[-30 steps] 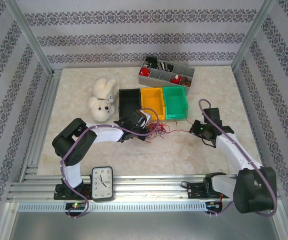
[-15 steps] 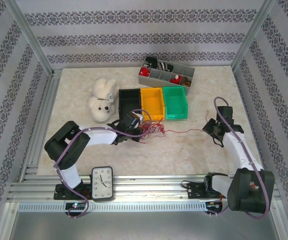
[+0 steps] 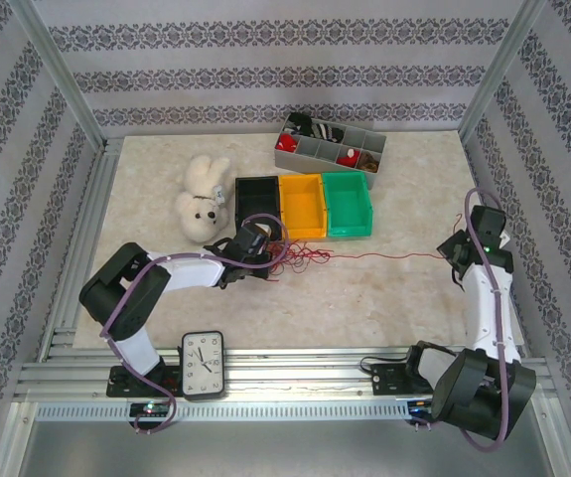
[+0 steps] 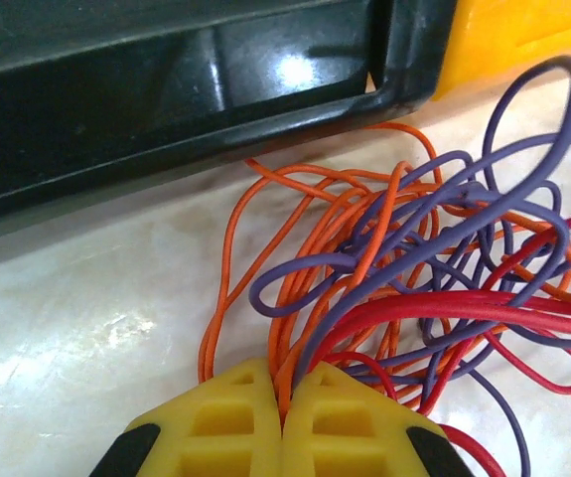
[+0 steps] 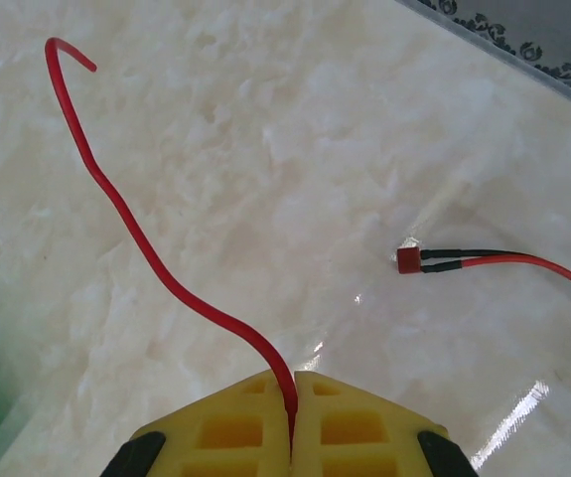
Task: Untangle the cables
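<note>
The cables (image 3: pixel 300 256) lie as a small tangle of orange, red and purple strands on the table in front of the black and orange bins. My left gripper (image 3: pixel 271 252) is shut on them at their left side. In the left wrist view the yellow fingertips (image 4: pixel 235 397) pinch orange, purple and red strands of the cables (image 4: pixel 434 288). One red cable (image 3: pixel 389 255) stretches right from the tangle to my right gripper (image 3: pixel 451 250), which is shut on it. The right wrist view shows that red cable (image 5: pixel 146 248) clamped between the fingers of the right gripper (image 5: pixel 292 380), and its free end (image 5: pixel 409 260) is bare and bent.
Black bin (image 3: pixel 258 199), orange bin (image 3: pixel 302 204) and green bin (image 3: pixel 348 202) stand in a row behind the tangle. A white teddy bear (image 3: pixel 203 199) lies to their left, a grey divided tray (image 3: pixel 330 147) behind. A clock (image 3: pixel 203 365) sits on the front rail.
My right gripper has moved well to the right, drawing the red cable out of the tangle into a long line. The left gripper stayed shut on the tangle, shifting slightly left.
</note>
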Robot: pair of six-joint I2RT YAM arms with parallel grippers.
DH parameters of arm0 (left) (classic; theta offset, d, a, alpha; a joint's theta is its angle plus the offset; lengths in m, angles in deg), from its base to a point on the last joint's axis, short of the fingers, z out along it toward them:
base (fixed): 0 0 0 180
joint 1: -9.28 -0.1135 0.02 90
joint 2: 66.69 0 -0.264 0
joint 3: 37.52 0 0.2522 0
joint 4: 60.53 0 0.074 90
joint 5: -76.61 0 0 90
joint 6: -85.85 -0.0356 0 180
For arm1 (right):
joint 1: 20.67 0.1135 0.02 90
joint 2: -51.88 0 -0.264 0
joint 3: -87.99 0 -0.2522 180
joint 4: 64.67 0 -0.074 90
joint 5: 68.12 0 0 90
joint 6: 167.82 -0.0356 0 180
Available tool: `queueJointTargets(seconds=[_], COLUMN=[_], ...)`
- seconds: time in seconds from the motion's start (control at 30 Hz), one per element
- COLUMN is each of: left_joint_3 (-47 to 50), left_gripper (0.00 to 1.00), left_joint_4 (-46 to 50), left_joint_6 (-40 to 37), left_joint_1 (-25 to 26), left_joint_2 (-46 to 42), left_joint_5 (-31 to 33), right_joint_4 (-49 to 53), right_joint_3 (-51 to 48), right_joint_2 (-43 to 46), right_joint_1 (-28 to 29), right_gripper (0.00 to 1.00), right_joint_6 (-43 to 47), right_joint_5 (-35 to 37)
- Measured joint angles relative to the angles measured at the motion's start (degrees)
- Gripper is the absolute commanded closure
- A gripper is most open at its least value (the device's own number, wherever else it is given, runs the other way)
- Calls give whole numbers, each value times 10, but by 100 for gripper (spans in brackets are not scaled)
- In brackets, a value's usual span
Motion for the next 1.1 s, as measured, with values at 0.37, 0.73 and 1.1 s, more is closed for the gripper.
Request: queueJointTargets(seconds=[0.37, 0.73, 1.1], left_joint_3=[28, 33, -8], left_gripper=[100, 100, 100], left_joint_4=[53, 55, 51], left_joint_6=[61, 37, -14], left_joint_1=[-72, -69, -11], left_joint_2=[-43, -51, -15], left_joint_5=[47, 43, -17], right_joint_4=[30, -12, -99], right_joint_3=[48, -12, -44], right_joint_2=[0, -5, -123], right_joint_1=[-11, 127, 319], right_gripper=[100, 100, 100], right_joint_6=[14, 9, 13], right_joint_5=[64, 65, -24])
